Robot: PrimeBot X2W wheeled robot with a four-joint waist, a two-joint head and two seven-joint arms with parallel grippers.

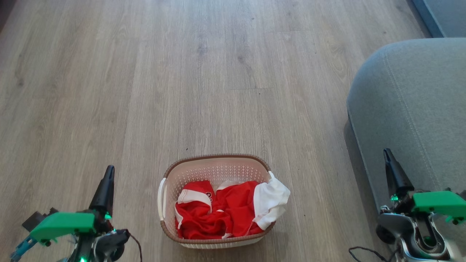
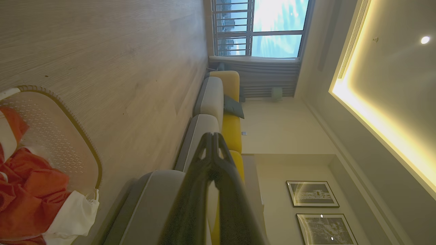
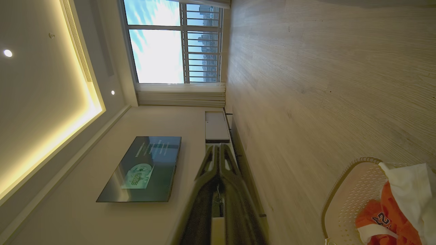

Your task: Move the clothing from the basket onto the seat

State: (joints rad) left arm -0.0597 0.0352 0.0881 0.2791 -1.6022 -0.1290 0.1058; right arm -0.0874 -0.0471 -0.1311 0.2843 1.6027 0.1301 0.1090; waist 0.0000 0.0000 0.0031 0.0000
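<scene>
Both closed: left pincer [image 1: 109, 171], right pincer [image 1: 387, 153]; clothing [image 1: 227, 211] in basket [image 1: 214, 158].

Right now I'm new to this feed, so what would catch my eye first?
The bright red-and-white clothing heaped in the cream basket, low centre in the head view. Then the big grey seat at the right edge, and the shut left pincer and right pincer at the lower corners.

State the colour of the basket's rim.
Brown, with a woven look, topping the cream basket; the head view shows it best.
</scene>
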